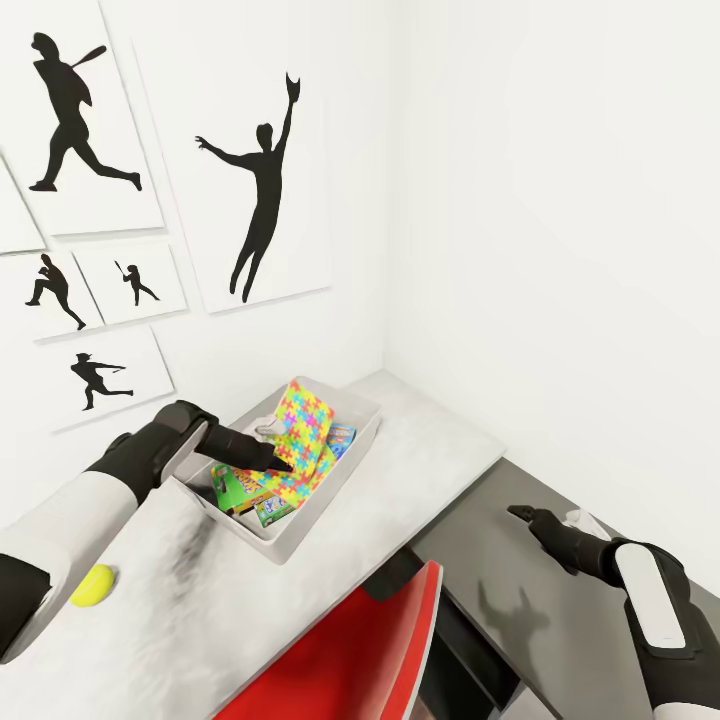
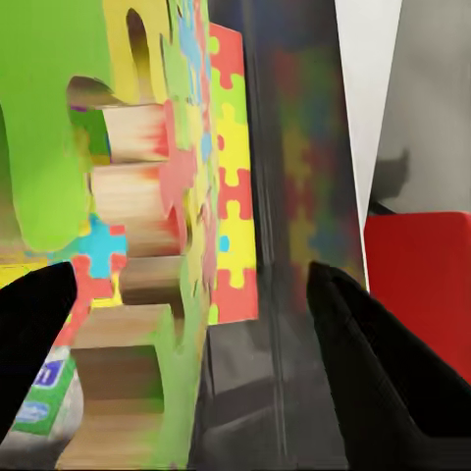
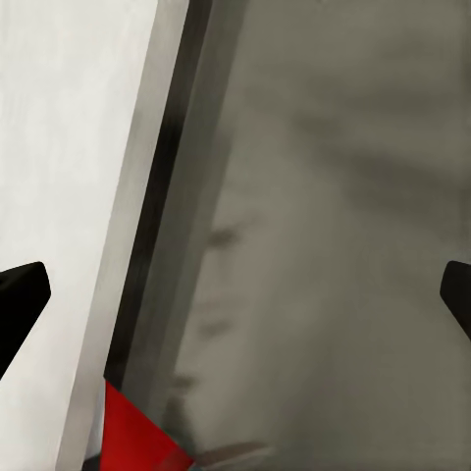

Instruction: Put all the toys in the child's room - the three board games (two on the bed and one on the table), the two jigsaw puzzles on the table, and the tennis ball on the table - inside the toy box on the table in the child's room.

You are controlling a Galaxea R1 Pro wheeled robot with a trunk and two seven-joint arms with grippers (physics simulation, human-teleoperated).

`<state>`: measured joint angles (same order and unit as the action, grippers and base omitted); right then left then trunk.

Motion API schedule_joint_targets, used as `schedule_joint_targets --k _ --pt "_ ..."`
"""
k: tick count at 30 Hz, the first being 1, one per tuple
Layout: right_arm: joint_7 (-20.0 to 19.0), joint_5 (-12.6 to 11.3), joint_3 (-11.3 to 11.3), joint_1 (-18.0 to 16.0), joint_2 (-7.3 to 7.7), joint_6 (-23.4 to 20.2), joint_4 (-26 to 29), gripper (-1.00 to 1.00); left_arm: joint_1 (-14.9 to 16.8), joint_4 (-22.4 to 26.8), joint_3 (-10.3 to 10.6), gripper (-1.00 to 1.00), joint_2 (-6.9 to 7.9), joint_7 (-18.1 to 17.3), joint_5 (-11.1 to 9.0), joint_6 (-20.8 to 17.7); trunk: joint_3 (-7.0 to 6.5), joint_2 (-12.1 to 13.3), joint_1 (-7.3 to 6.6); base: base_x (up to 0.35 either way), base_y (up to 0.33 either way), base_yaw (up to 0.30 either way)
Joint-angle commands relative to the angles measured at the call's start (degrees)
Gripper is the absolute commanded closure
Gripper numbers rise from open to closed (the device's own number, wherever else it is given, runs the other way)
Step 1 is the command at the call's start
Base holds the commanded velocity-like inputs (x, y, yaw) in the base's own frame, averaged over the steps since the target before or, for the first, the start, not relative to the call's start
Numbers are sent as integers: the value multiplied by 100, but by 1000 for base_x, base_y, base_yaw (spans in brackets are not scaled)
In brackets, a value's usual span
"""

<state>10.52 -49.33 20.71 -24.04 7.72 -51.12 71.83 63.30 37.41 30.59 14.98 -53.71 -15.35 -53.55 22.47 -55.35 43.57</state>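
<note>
I saw the toy box, a shallow light grey bin with sloping sides, sitting on the white table in the corner of the room, and inside it a jigsaw puzzle of yellow, pink, blue and green interlocking pieces stood tilted up against the far wall of the bin, over green and blue board games lying flat beneath it. My left gripper reached down into the box; its fingers were spread apart, and in the left wrist view the puzzle's knobbly edge sat between them, close to one finger, though I could not tell whether either finger touched it. The tennis ball, small and yellow-green, lay on the tabletop well behind that gripper, just beside my left forearm. My right gripper hovered over the lower dark grey side desk, well apart from the box, with its fingers spread wide and nothing between them in the right wrist view. A red chair stood pushed in at the table's near edge. Black silhouette prints of ball players hung on the white wall beyond the left fingers.
</note>
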Motion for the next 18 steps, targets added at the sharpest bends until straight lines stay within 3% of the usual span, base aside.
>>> schedule_joint_targets --k 1,16,18 --pt "55 -62 4 -4 0 -20 6 -100 7 4 26 -100 6 1 -29 -24 7 -5 1 0 0 0" --pt "55 -59 4 -4 1 -20 6 -100 7 4 30 -100 68 9 -4 -28 7 -5 1 0 0 0" --pt "55 -59 4 -4 1 -20 3 -100 7 4 18 -100 127 14 -3 -31 7 -5 1 0 0 0"
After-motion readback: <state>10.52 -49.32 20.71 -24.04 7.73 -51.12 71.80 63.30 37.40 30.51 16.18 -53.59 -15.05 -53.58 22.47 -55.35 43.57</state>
